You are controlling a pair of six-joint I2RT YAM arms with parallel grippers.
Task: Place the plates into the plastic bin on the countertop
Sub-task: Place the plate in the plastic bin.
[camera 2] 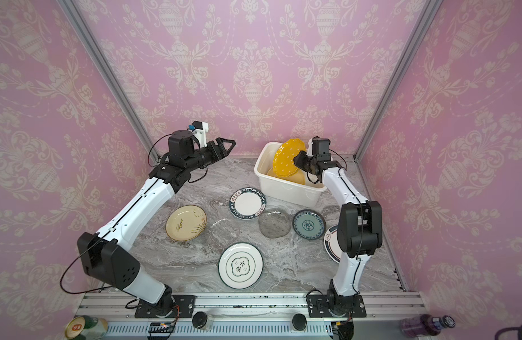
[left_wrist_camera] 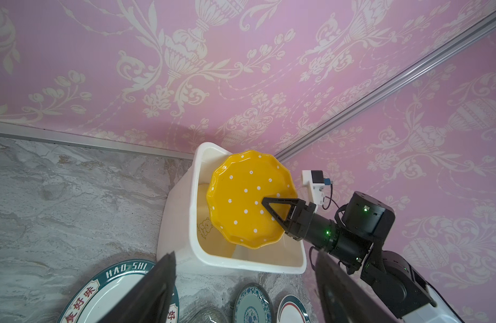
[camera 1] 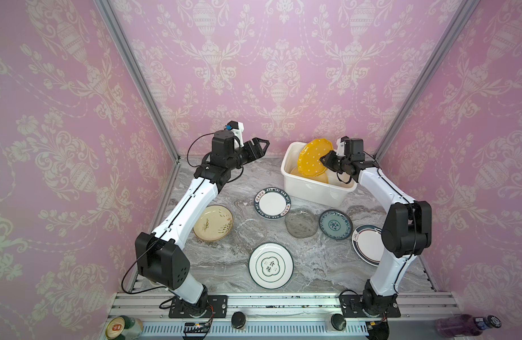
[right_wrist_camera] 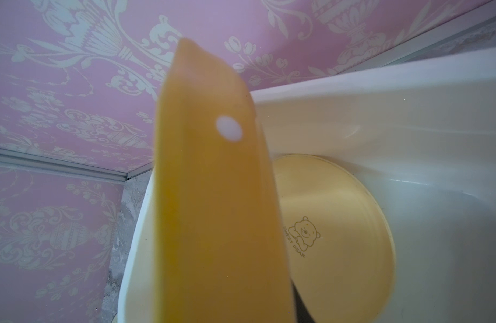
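The right end effector (camera 1: 325,160) is clamped on the dotted yellow plate (camera 1: 311,156), tilted steeply, half inside the white bin (camera 1: 312,190); released now, it might clatter onto the bear plate (right_wrist_camera: 339,212) below and chip; the left end effector (camera 1: 261,147) hangs spread apart, empty.

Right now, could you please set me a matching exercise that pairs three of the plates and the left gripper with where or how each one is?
Things:
1. dotted yellow plate
2. bear plate
3. teal patterned plate
4. left gripper

Places or states:
A. on the countertop, beside the grey plate
B. open and empty, raised above the countertop
C. lying inside the plastic bin
D. gripped by the right gripper, tilted over the bin

Pairs: 1-D, 2-C, 3-A, 4-B.
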